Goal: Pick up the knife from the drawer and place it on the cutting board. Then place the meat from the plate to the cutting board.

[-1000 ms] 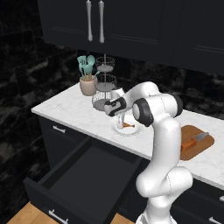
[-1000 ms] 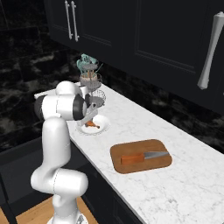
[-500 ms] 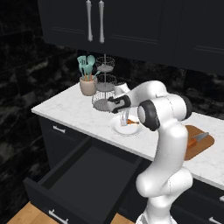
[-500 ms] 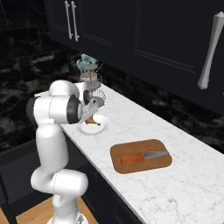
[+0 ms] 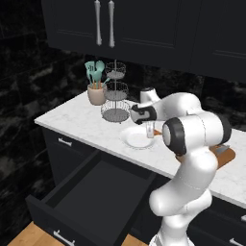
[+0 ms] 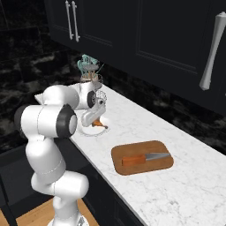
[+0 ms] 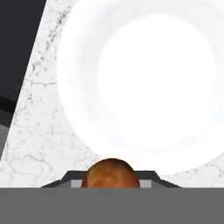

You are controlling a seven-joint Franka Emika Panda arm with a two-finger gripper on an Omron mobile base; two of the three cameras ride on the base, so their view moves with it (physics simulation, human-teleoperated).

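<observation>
Since a second ago the arm has swung toward the board side; pincer (image 6: 98, 121) now clamped on the meat (image 6: 99, 123), raised just above the plate (image 5: 137, 138). Drawer (image 5: 91, 192) gapes open below the bench (image 5: 72, 122). Wire stand (image 5: 116, 98) and spatula crock (image 5: 96, 94) at 10 o'clock of the plate. Board (image 6: 142, 157) at 4 o'clock, knife (image 6: 143, 158) lying on it. Meat orange-brown, rounded end.
</observation>
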